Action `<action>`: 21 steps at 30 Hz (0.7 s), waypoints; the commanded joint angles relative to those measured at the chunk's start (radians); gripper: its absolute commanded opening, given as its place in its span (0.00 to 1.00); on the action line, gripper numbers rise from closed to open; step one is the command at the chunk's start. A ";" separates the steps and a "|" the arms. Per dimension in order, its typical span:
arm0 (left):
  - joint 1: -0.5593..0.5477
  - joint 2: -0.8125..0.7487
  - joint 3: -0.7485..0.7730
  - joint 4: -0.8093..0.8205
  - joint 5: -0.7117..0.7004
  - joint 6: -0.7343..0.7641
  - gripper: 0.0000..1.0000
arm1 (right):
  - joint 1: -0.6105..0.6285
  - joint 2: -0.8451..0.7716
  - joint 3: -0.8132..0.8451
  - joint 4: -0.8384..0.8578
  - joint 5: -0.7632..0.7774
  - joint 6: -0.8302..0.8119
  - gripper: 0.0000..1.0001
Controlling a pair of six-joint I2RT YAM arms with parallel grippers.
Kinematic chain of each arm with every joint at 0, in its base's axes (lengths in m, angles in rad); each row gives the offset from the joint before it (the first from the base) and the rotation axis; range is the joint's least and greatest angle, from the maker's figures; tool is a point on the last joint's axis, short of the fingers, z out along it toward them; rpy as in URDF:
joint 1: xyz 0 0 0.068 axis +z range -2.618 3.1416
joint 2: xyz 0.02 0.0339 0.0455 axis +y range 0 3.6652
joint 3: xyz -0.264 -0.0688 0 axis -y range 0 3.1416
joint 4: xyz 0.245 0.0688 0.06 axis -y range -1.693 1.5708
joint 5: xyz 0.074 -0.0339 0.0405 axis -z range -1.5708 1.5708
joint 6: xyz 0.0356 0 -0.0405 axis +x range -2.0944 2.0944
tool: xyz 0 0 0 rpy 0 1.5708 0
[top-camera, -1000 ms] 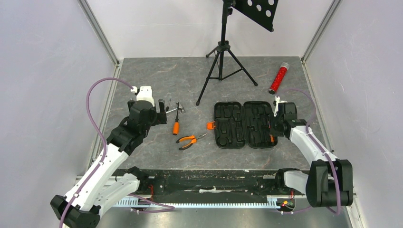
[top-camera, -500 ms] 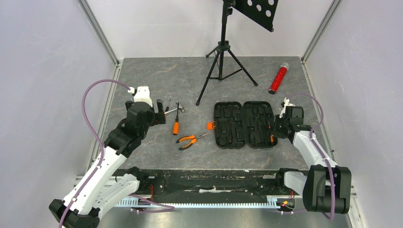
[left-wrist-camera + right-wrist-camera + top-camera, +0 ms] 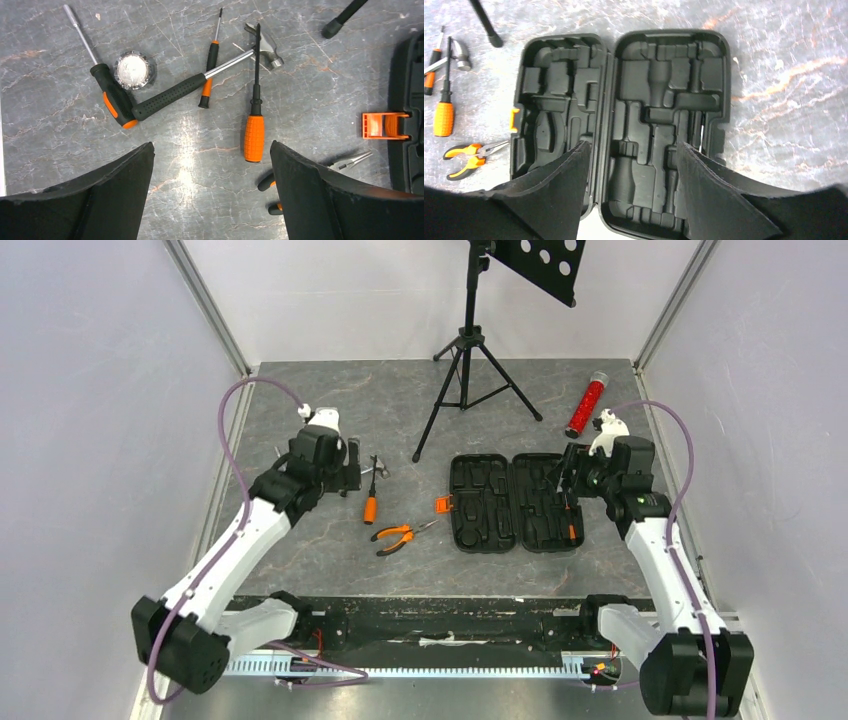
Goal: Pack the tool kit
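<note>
- The case (image 3: 512, 502) lies open and flat at centre-right of the table (image 3: 330, 390), moulded recesses facing up.
- The right gripper (image 3: 631, 150) hangs over it, jaws apart, holding nothing.
- Left of the case lie pliers (image 3: 398, 535), a screwdriver (image 3: 254, 137), a hammer (image 3: 200, 80) and smaller drivers, some crossing.
- The left gripper (image 3: 210, 150) hovers above them, jaws wide and empty.
- A pick from this pile looks next. It would be best to close across the screwdriver's fat orange handle, which lies clear, and lift straight up, since its shaft crosses the hammer's.
</note>
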 commanded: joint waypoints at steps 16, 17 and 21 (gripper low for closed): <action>0.188 0.769 0.519 -0.134 0.181 0.022 0.68 | 0.020 -0.210 -0.162 0.197 -0.158 0.009 0.84; 0.191 0.796 0.529 -0.135 0.180 0.029 0.66 | 0.023 -0.218 -0.164 0.196 -0.160 0.008 0.84; 0.196 0.887 0.569 -0.146 0.185 0.044 0.61 | 0.033 -0.238 -0.172 0.188 -0.158 0.008 0.86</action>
